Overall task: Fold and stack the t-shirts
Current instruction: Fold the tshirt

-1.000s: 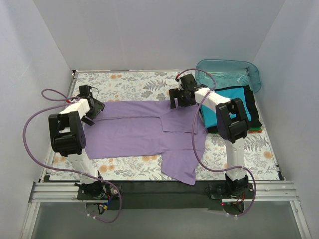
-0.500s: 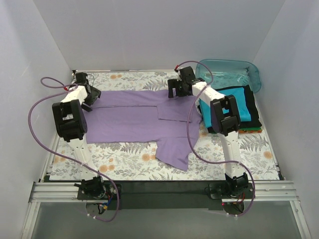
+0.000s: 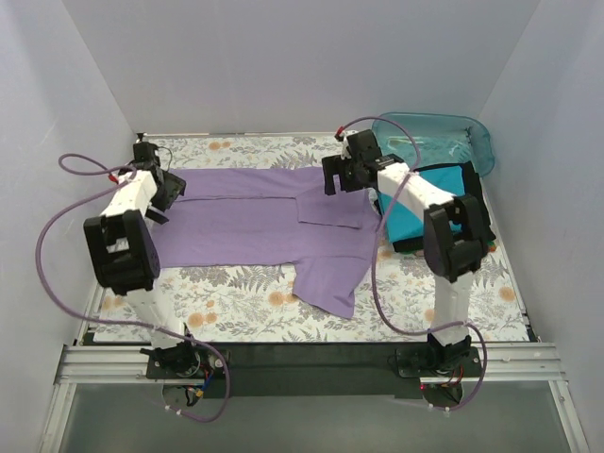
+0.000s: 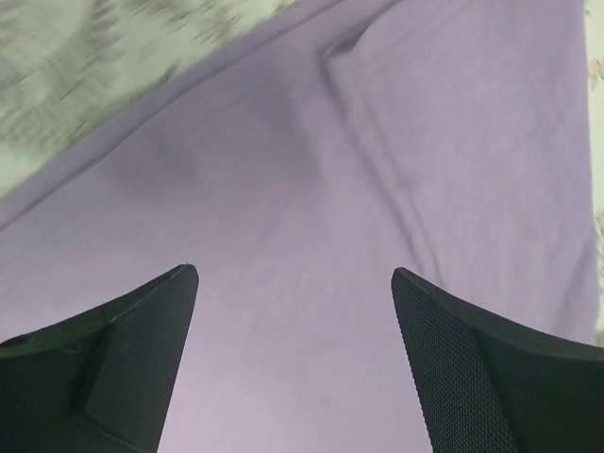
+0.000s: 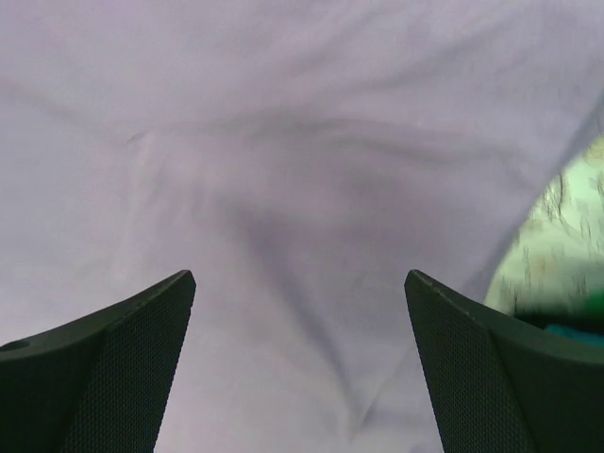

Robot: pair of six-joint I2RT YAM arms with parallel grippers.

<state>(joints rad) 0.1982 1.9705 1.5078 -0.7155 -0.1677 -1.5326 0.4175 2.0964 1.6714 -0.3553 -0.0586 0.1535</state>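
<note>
A lavender-purple t-shirt [image 3: 255,219] lies spread across the floral table, its long side folded over, one sleeve hanging toward the near edge [image 3: 330,278]. My left gripper [image 3: 162,189] is open and empty above the shirt's left end; the left wrist view shows only purple cloth [image 4: 311,236] between its jaws. My right gripper [image 3: 342,176] is open and empty above the shirt's right end; purple cloth [image 5: 283,189] fills its view. A stack of folded shirts, teal [image 3: 425,203] on top, black [image 3: 479,209] and orange-red below, lies at the right.
A clear teal plastic tub [image 3: 436,137] stands at the back right corner. White walls close in the table on three sides. The purple arm cables loop over both ends of the table [image 3: 236,302].
Both grippers slid the shirt toward the back of the table with open jaws. The shirt now lies farther back and flatter. Both arms have lifted slightly.
</note>
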